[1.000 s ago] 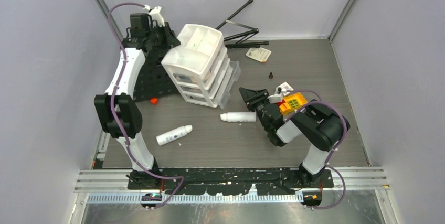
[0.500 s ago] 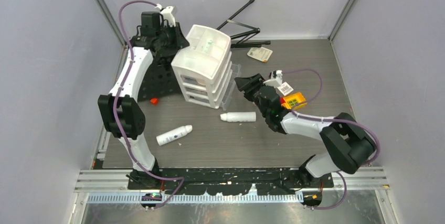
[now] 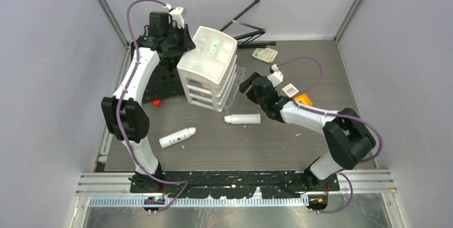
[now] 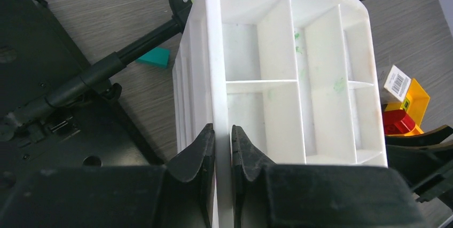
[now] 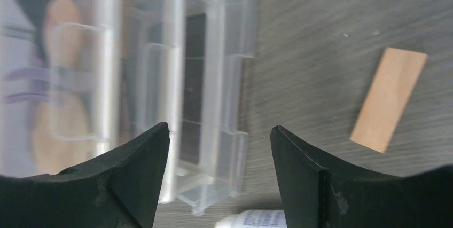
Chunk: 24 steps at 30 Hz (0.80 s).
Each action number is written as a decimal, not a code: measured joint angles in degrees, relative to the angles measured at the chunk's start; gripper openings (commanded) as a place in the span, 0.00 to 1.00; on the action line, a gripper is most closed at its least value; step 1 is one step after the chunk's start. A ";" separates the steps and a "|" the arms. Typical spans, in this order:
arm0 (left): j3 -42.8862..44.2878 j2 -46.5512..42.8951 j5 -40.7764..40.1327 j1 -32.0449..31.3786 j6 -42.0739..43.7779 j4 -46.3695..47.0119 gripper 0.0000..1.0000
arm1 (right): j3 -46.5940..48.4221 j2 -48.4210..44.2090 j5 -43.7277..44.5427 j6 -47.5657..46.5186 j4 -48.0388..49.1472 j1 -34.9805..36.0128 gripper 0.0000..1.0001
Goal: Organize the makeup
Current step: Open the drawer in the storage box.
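The makeup lay scattered in the top view. One white bottle [image 3: 243, 119] lay on its side on the worktop [image 3: 320, 68] just in front of the drawer organiser [image 3: 208, 65]. A second white bottle [image 3: 177, 138] lay nearer the arms, and a flat pale case [image 3: 264, 54] sat at the far side by the black tripod [image 3: 243, 22]. The left claw [image 3: 179, 40] held the organiser's back rim, and the right claw [image 3: 248, 86] hovered at the drawer fronts. Held by one edge only, the organiser could have swung or tipped if the right arm pushed a drawer. Whether its base sat flat could not be told.

In the left wrist view, the left claw was clenched on the thin outer wall of the organiser's empty top tray. The pinch looked narrow, and smooth plastic could have slid out of it under a sideways load. The red-and-yellow block [image 4: 403, 113] lay close beyond the tray, where a shifting organiser might have shoved it.

In the right wrist view, the right claw was released, with its jaws wide apart and nothing between them. It faced the clear drawers [image 5: 208, 78], which stood partly out. Blurred peach shapes behind the plastic may have been compacts. The nearer bottle's tip showed at the bottom edge, so a low approach could have set it rolling. A finger catching one drawer lip unevenly might have jammed the drawer. The tan wooden block [image 5: 389, 99] lay well to the right.
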 measured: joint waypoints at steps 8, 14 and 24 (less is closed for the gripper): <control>0.13 -0.94 -1.07 -1.01 3.74 -2.34 0.00 | 2.91 4.72 -1.09 -0.04 -5.14 -0.44 0.75; 0.15 -1.05 -1.07 -1.16 4.52 -2.93 0.00 | 8.66 8.85 -2.40 -0.09 -5.97 -0.68 0.73; 0.31 -1.05 -1.22 -1.40 4.70 -3.13 0.00 | 9.73 13.31 -2.71 0.33 -8.41 -0.70 0.69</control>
